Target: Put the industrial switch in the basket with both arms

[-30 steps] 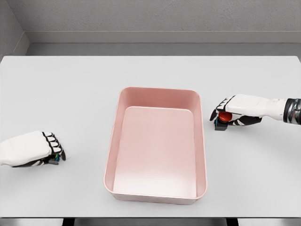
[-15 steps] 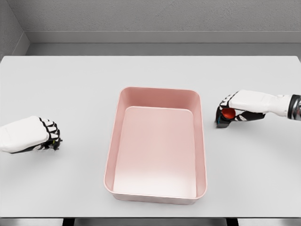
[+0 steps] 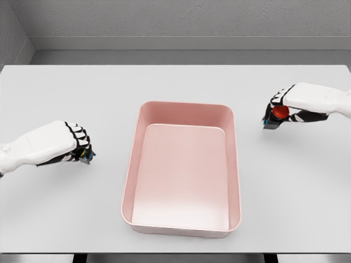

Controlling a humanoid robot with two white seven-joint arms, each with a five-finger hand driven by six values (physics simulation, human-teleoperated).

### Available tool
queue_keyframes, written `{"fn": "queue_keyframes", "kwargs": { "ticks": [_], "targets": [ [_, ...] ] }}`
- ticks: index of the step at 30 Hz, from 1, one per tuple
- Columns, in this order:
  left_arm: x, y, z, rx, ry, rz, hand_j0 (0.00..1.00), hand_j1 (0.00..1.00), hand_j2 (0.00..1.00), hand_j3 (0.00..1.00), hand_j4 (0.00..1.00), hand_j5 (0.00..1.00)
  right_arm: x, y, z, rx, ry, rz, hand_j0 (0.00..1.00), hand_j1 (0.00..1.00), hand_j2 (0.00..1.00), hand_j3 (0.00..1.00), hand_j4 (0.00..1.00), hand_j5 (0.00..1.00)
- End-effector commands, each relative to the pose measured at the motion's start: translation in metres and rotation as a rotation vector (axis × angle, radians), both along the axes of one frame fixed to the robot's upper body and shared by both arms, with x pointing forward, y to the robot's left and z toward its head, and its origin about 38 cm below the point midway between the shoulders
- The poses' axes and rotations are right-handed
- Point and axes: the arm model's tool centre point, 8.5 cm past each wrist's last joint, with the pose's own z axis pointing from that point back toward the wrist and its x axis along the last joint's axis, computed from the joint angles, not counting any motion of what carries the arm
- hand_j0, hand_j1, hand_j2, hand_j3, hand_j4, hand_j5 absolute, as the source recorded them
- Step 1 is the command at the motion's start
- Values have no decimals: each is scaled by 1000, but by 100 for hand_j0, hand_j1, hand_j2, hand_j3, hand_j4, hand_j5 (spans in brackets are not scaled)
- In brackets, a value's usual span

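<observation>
Basket sits mid-desk, long side running away from the robot, nothing in it. It lies between the two arms, so either one can reach a rim.

Left hand, left of the basket: fingers curled tight round a small dark part, only a bit of it showing at the fingertips. Can't tell what it is, possibly a second switch. Can't tell whether it's lifted off the desk.

Right hand, farther back and right of the basket's far corner: closed on the switch, red cap showing between fingers, dark body below. A shadow shows under it on the desk, so it looks lifted, well apart from the basket wall.

Judgement: both grasps made, carry stage. Each hand needs to go inward over the rim, then release low so the part doesn't bounce. Risk: clipping the basket wall on the way in.
</observation>
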Motion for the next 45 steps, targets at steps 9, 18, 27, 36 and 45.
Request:
{"fn": "queue_keyframes", "kwargs": {
  "ticks": [9,18,27,36,45],
  "targets": [
    [15,-45,4,-140,-43,-57,33,33,33,33,33,33,-11,15,35,9,-60,70,53,53,53,53,53,53],
    [28,-67,23,-199,-107,-89,33,33,33,33,33,33,-20,35,42,33,-70,134,53,53,53,53,53,53],
    [40,-107,42,-318,-167,-146,33,33,33,33,33,33,-21,47,43,54,-73,167,53,53,53,53,53,53],
    [25,-176,9,-316,-66,-283,33,33,33,33,33,33,-20,61,38,74,-67,197,53,53,53,53,53,53],
    [20,-194,-5,-300,-34,-310,56,56,56,56,56,56,-20,73,33,95,-58,222,53,53,53,53,53,53]
  ]
}}
